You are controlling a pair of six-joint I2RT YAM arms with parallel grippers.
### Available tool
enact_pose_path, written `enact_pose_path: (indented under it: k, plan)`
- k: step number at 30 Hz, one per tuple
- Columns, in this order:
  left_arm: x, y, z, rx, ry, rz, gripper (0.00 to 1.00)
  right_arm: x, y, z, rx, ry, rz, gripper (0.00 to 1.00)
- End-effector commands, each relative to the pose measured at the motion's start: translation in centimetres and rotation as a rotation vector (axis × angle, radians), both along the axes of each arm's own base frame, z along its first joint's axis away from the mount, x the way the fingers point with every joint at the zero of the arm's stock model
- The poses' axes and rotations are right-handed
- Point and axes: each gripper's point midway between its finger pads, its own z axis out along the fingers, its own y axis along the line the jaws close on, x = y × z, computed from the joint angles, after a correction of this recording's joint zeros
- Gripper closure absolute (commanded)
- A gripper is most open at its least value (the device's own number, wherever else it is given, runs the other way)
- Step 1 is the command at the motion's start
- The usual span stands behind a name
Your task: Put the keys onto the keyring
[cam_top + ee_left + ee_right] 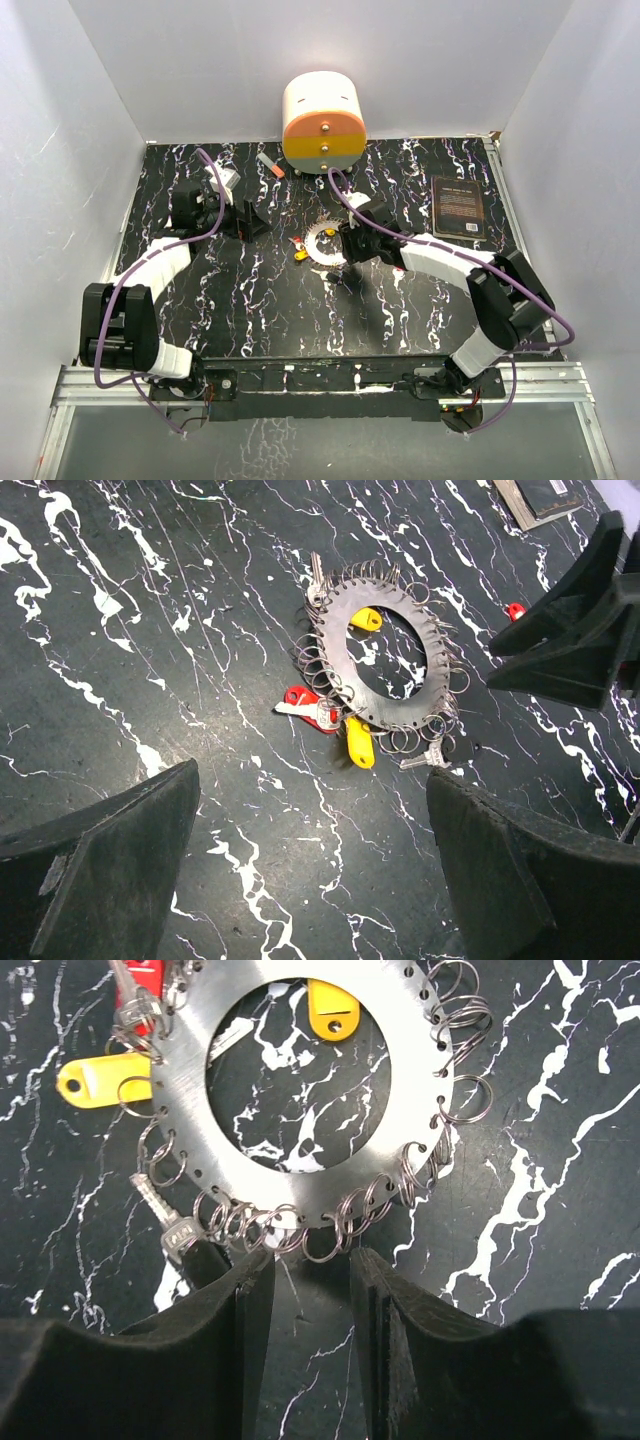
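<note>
The keyring lies in the middle of the table with red and yellow keys that look loose beside it, so most work is left; the right gripper has its jaws a little apart at the rim, and the left gripper has its jaws wide apart.

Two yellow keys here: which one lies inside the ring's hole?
The yellow key showing through the centre hole of the keyring, its eyelet visible. The other yellow key lies outside the toothed rim, beside the red key.
</note>
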Motion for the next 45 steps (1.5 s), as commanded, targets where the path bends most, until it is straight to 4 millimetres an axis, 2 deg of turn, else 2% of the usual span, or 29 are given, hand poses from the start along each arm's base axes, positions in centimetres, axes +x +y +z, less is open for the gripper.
enact_pose_path:
  k: [1,10,18,34,41,45]
  plan:
    - [-0.2,-0.1,0.4,-0.011,-0.017,-0.015,0.06,1.8,0.5,0.5,-0.019,-0.019,-0.025,0.60]
    - [-0.1,0.0,-0.1,-0.006,-0.003,-0.004,0.06,2.4,0.1,0.1,-0.039,-0.028,-0.056,0.68]
    - [-0.2,0.0,-0.1,-0.008,-0.003,-0.005,0.06,1.1,0.6,0.0,0.002,0.028,-0.044,0.69]
    - [-0.3,0.0,0.2,-0.012,-0.014,-0.005,0.06,0.5,0.4,-0.2,0.147,0.130,-0.303,0.71]
    - [-0.4,-0.1,0.1,-0.017,-0.012,-0.007,0.06,-0.1,-0.2,-1.4,0.143,0.174,-0.362,0.70]
    - [-0.4,-0.2,0.0,-0.020,-0.009,-0.008,0.06,0.0,0.2,-1.6,0.179,0.175,-0.374,0.70]
